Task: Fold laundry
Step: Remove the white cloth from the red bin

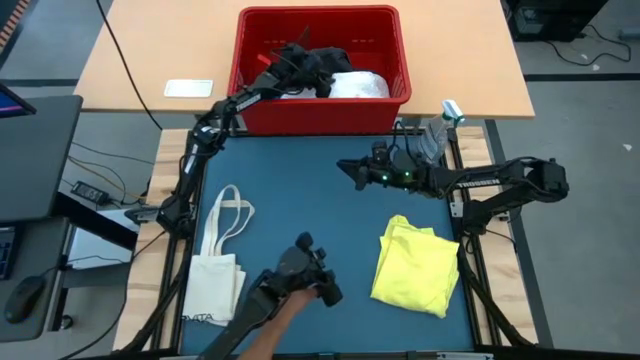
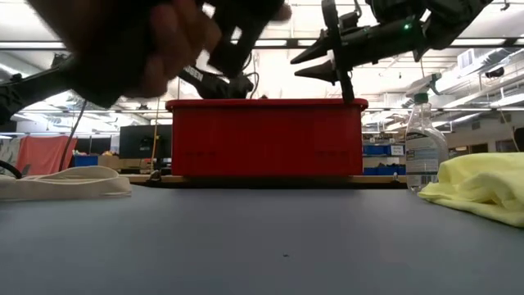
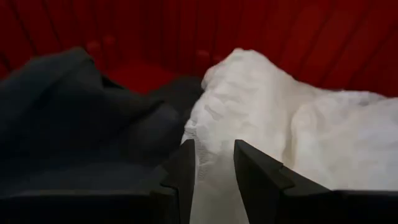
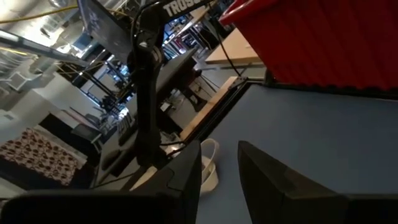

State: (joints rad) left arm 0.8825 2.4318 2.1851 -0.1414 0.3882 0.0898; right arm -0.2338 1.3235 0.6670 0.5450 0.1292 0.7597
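White crumpled cloth garment [image 3: 280, 118] sits in the red plastic bin [image 1: 385, 52] just ahead of my left gripper [image 3: 214, 163], fingers slightly parted, empty; I'm at pick-up, next close on it.

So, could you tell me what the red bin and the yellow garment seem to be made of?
The red bin looks like rigid moulded plastic: ribbed, straight walls with a slight sheen. The yellow garment looks like soft matte cloth, probably knit, since it lies in limp folds.
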